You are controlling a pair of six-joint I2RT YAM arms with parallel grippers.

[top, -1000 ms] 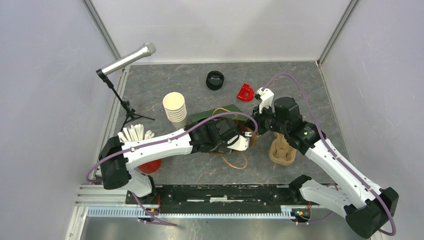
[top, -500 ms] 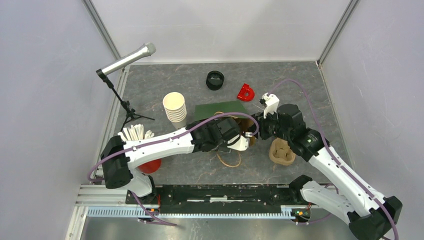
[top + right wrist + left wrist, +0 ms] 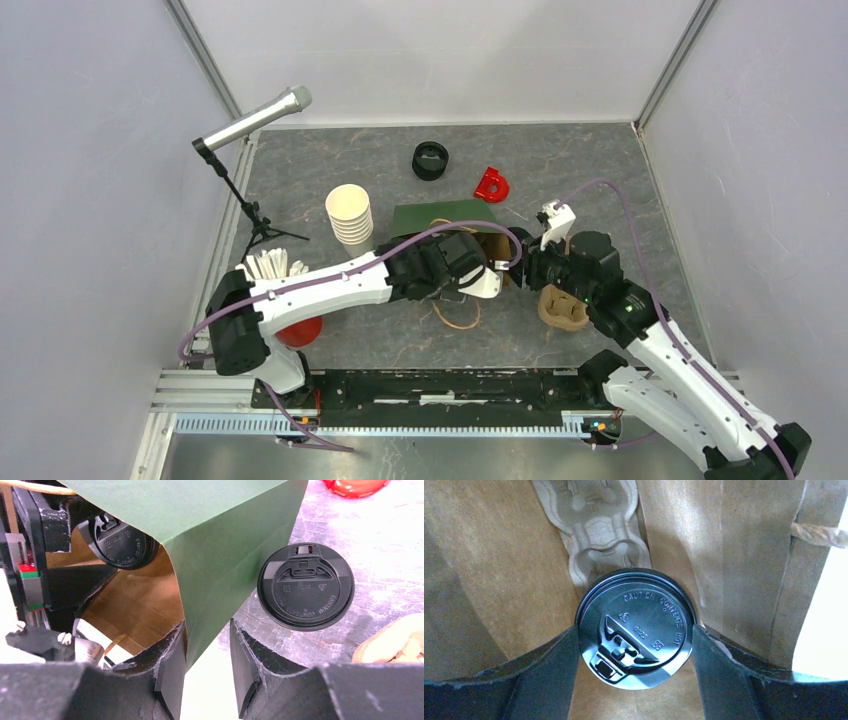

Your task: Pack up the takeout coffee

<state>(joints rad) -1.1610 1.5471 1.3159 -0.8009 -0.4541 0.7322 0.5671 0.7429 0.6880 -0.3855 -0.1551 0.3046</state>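
A green paper bag (image 3: 440,217), brown inside, lies open at the table's middle. My left gripper (image 3: 636,635) is inside it, shut on a coffee cup whose black lid (image 3: 636,629) sits between both fingers, just above a pulp carrier (image 3: 599,530) in the bag. That lid also shows in the right wrist view (image 3: 120,540). The second coffee cup, black lid (image 3: 305,586), stands on the table just right of the bag. My right gripper (image 3: 207,672) is open and straddles the bag's green wall (image 3: 220,555), which rests against its left finger.
A second pulp carrier (image 3: 563,305) lies under my right arm. A stack of lidless cups (image 3: 349,215), a red cup of white sticks (image 3: 275,268), a black ring (image 3: 430,160), a red piece (image 3: 491,185) and a microphone stand (image 3: 250,120) lie around.
My right gripper has moved toward the near edge along the bag's right side, and the arm has lowered. My left gripper has stayed in the bag with the cup.
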